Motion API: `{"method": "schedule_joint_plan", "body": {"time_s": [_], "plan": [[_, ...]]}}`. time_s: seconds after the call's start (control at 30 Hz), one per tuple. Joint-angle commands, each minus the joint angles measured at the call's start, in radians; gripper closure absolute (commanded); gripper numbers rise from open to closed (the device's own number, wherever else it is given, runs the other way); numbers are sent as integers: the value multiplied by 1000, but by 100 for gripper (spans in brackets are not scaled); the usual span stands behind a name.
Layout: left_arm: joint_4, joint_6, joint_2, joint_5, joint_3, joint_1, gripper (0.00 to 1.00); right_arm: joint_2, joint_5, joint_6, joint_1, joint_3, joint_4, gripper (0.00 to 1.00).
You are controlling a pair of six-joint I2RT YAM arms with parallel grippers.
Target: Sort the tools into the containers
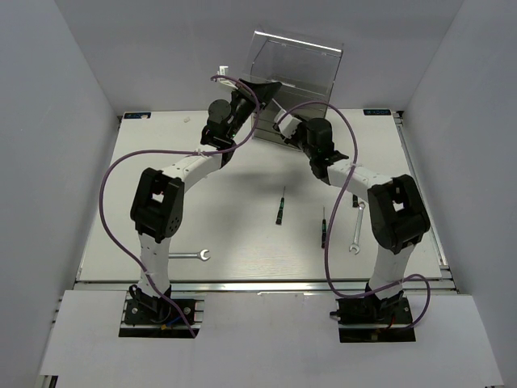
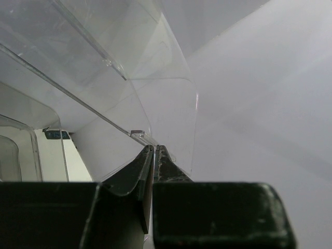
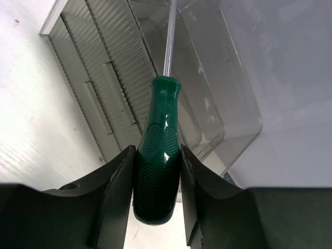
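Note:
The clear plastic cabinet [image 1: 295, 69] stands at the back centre. My left gripper [image 1: 262, 87] is at its left front corner; in the left wrist view its fingers [image 2: 154, 149] are shut on the thin edge of a clear drawer [image 2: 155, 98]. My right gripper [image 1: 291, 131] is just in front of the cabinet. It is shut [image 3: 157, 171] on a green-and-black screwdriver [image 3: 161, 135], whose silver shaft points over the pulled-out clear drawer [image 3: 218, 88]. Three screwdrivers [image 1: 280, 207] [image 1: 324, 228] and two silver wrenches [image 1: 202, 255] [image 1: 356, 234] lie on the table.
The cabinet's closed drawer fronts [image 3: 98, 83] show left of the open drawer. Grey walls enclose the white table [image 1: 242, 234] on three sides. Purple cables [image 1: 109, 194] loop over both arms.

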Motion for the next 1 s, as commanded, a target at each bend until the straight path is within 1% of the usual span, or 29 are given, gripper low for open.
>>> {"method": "schedule_joint_plan", "body": {"time_s": [0.0, 0.23, 0.43, 0.83, 0.97], "plan": [[9, 5, -1, -28, 42, 17, 100, 9, 18, -109, -5, 59, 167, 100], [8, 5, -1, -28, 45, 17, 100, 53, 12, -218, -12, 103, 201, 100], [9, 5, -2, -30, 44, 17, 100, 119, 61, -262, -21, 206, 124, 100], [11, 5, 1, -28, 48, 17, 100, 182, 66, -451, -22, 231, 158, 100], [11, 5, -1, -27, 45, 17, 100, 204, 66, -515, -22, 248, 144, 100]]}}
